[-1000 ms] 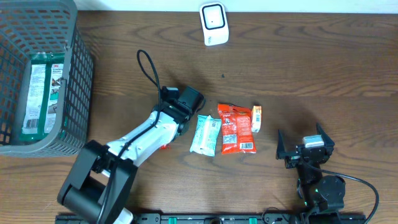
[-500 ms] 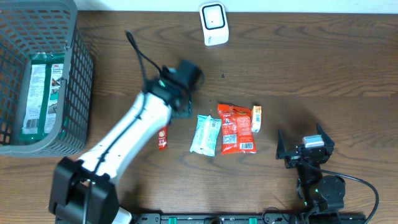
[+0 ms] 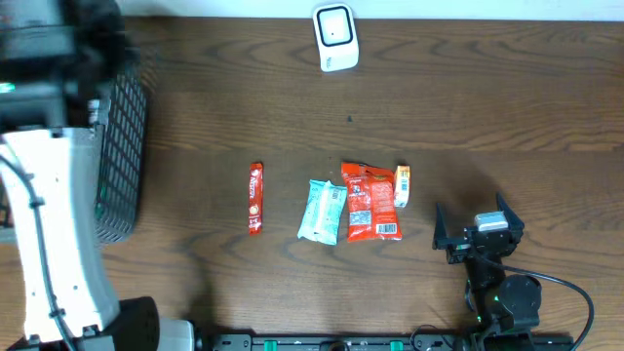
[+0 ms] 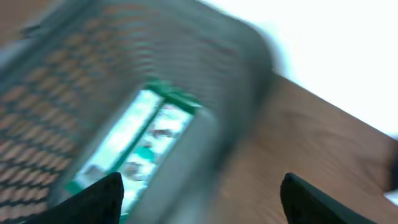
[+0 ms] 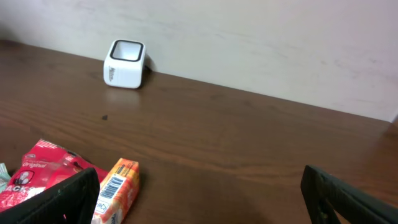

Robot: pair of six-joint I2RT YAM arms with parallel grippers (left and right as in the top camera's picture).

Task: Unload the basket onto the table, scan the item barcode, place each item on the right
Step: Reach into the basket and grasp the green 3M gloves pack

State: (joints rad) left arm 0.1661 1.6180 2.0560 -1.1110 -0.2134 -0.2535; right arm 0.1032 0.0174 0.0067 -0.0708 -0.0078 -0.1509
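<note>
We hold the left gripper (image 4: 202, 194) above the grey basket (image 3: 124, 146) at the far left of the table (image 3: 487, 107). Its jaws are spread wide with nothing between them. Its camera looks down, through heavy blur, on the green-and-white package (image 4: 140, 146) lying flat on the basket floor. We judge that package to be the item to scan, so the step in hand is a reach into the basket. To do it well we let the arm settle first, because the blur hides how the package lies against the walls. We then come down inside the rim, clear of the mesh, set the fingers across the package's narrow width, and close on an edge that leaves the barcode bare. Where the barcode sits we cannot tell from here. Once the package is above the rim, we carry it right to the white scanner (image 3: 333, 37) at the far edge near the middle and turn the code toward its window. The path should keep to the far side of the red stick (image 3: 255, 198), the pale blue packet (image 3: 322, 211), the red pouch (image 3: 371, 202) and the orange box (image 3: 402, 185), which lie in a row mid-table. The right gripper (image 3: 476, 230) rests at the near right, jaws wide and empty, well apart from all this.
</note>
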